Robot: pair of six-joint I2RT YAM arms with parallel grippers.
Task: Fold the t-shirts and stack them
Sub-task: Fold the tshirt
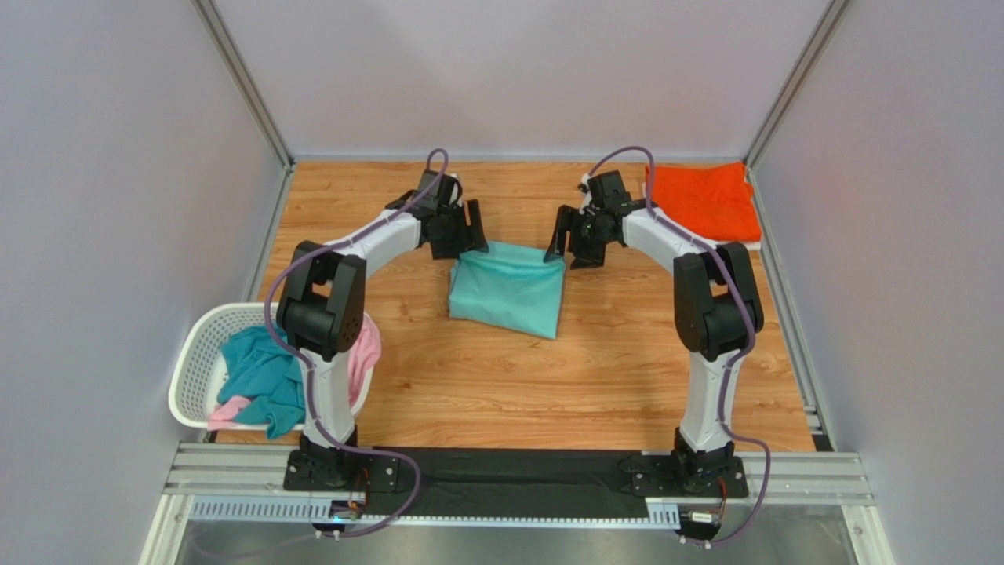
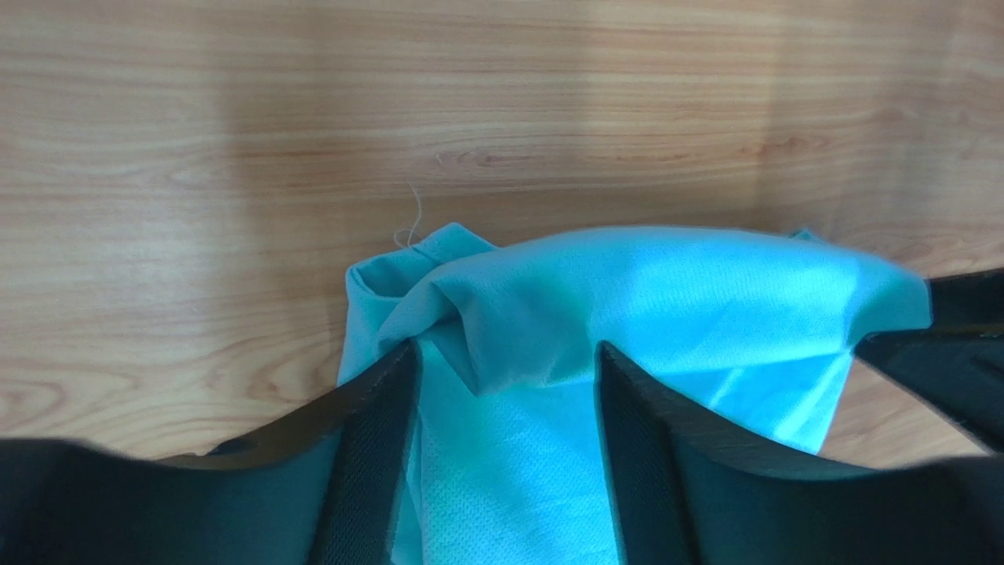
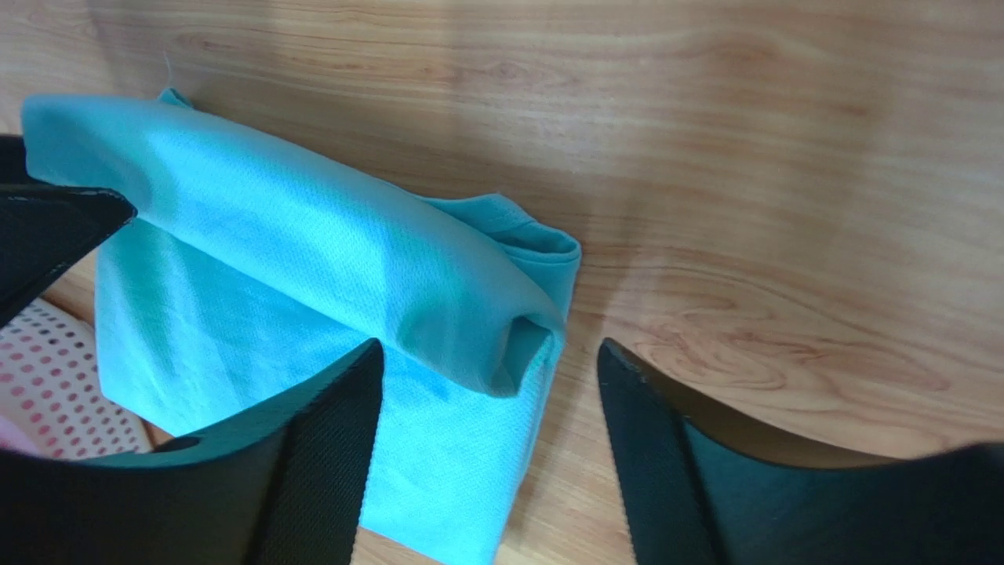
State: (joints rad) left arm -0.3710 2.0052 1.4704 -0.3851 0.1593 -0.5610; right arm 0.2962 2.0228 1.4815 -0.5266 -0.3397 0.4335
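Fingers, top view: left fingers (image 1: 474, 231) and right fingers (image 1: 566, 241) sit at the far corners of the folded mint-teal cloth t-shirt (image 1: 507, 294), mid-surface. Its far fold runs left to right between them.

Left wrist view: fingers (image 2: 377, 459) parted, gripping nothing; the raised fold lies between them.

Right wrist view: fingers (image 3: 318, 459) parted, empty, straddling the rolled corner.

Matt, fine-knit cloth on the mint-teal t-shirt (image 1: 507, 288); beneath it, smooth wood-grain tabletop (image 1: 613, 377) (faint sheen); left of it, perforated white plastic laundry basket (image 1: 195, 374).
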